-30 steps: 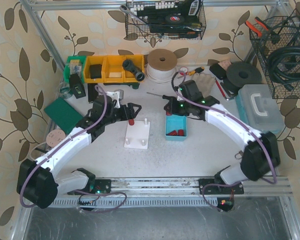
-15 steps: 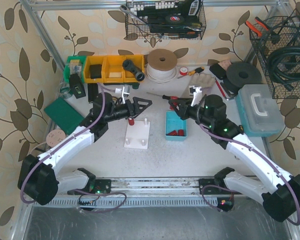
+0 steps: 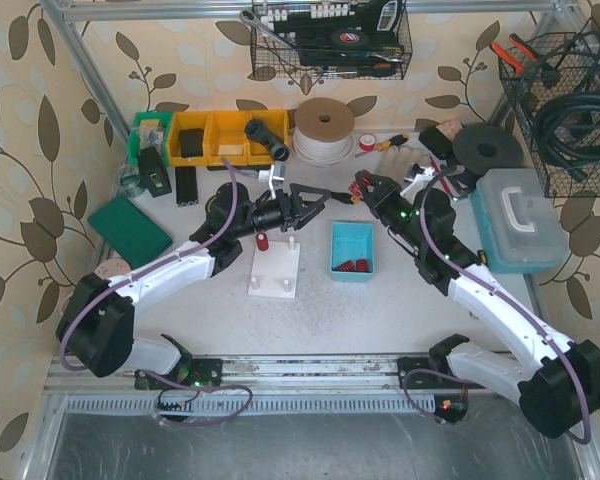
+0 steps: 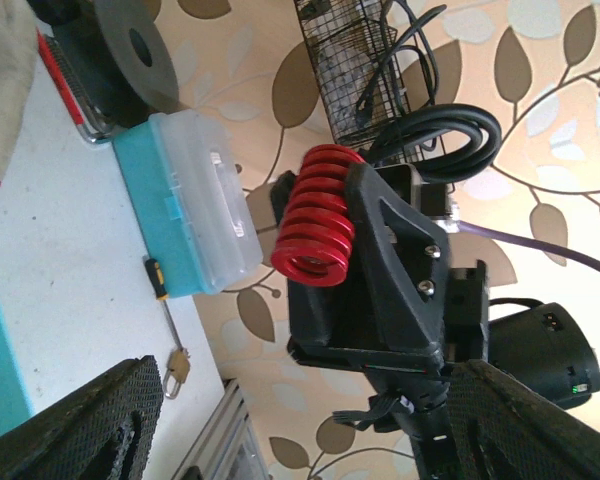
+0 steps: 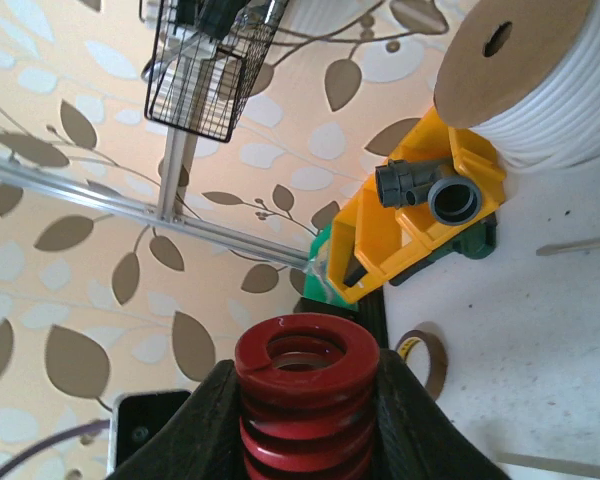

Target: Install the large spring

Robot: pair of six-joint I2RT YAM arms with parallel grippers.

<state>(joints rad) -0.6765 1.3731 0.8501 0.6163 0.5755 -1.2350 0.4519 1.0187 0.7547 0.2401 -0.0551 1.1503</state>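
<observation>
Now the large spring [image 5: 305,395] hangs in the air, carried by the right arm and not yet on a peg.
Leftmost, the left gripper [image 3: 315,207] hovers above the far end of the white base plate [image 3: 278,272] with its jaws spread wide and nothing between its fingers [image 4: 80,425]. A small red spring [image 3: 263,241] stands on the plate just below it. Right of the plate sits the blue bin [image 3: 352,232]. Further right, the right gripper [image 3: 362,186] has its jaws closed around the large spring's coils, with one end of the spring poking out past the fingertips. To do this step well, I judge the spring should be turned upright over a free peg [image 3: 296,240], lowered straight down, and released only once seated. The open left gripper should also keep out of that path.
</observation>
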